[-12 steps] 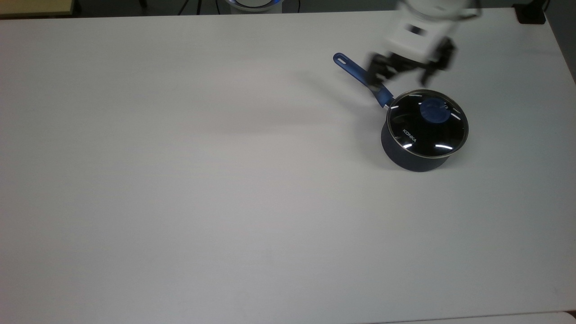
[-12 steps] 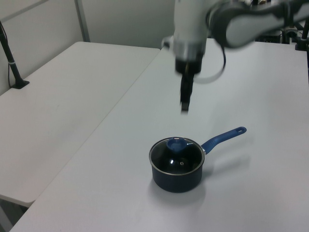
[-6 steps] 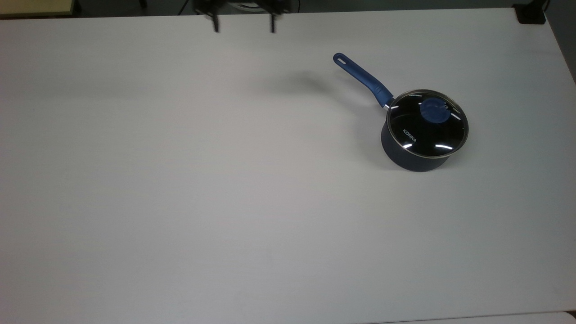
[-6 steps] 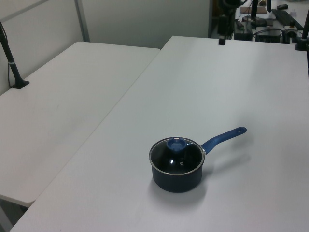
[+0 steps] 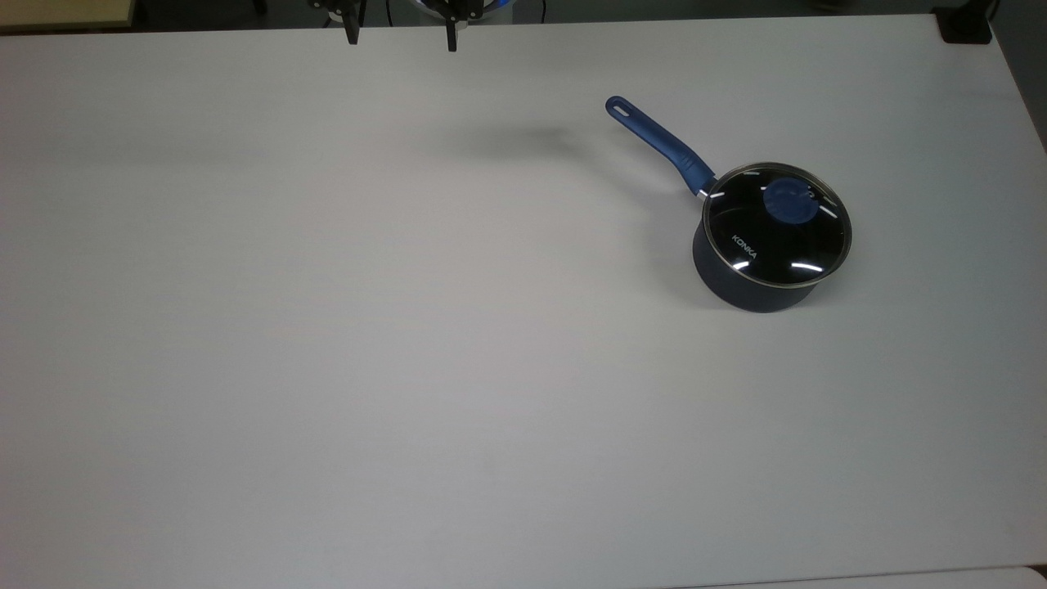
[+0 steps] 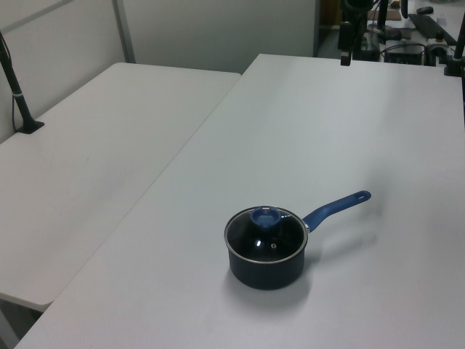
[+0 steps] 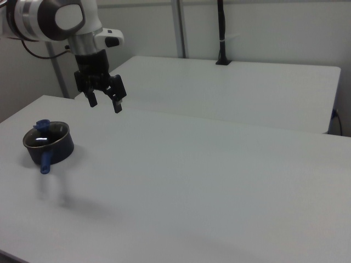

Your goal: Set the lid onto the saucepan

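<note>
The navy saucepan (image 5: 740, 290) stands at the top view's right, its long blue handle (image 5: 658, 146) pointing up-left. The glass lid (image 5: 761, 241) with its blue knob (image 5: 788, 201) sits level on the pan's rim. In the left view the lid (image 6: 254, 240) covers the saucepan (image 6: 266, 270) in the near middle. In the right view the saucepan (image 7: 55, 152) is at far left, the lid (image 7: 45, 138) on it. My gripper (image 5: 401, 34) hangs open and empty over the table's far edge, well away from the pan; it also appears as gripper (image 7: 105, 105) and gripper (image 6: 346, 54).
The white table (image 5: 409, 327) stretches wide to the top view's left of the pan. A second white table (image 6: 87, 145) adjoins it, with a black clamped post (image 6: 18, 94). A dark object (image 5: 965, 24) sits at the top view's upper right corner.
My gripper lifted off from just above the pan's handle and swung far to the top view's left along the far edge. Lid and saucepan stayed put.
</note>
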